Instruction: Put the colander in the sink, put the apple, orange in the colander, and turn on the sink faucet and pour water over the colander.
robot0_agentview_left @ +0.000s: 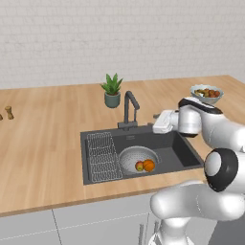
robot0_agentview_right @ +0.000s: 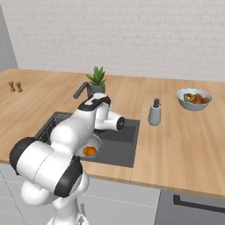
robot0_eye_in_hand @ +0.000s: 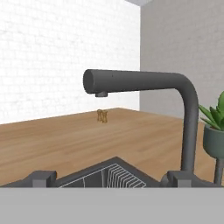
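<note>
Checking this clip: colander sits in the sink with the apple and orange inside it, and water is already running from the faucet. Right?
Not quite. The colander sits in the sink with the apple and orange inside it, but no water runs from the faucet: the hand view shows its spout dry, and the left base view shows no stream.

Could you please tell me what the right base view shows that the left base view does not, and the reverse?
The right base view alone has the soap dispenser standing on the counter beside the sink. The left base view shows more of the apple next to the orange in the colander, and of the wire rack. Both share the sink faucet, potted plant, fruit bowl and orange.
</note>
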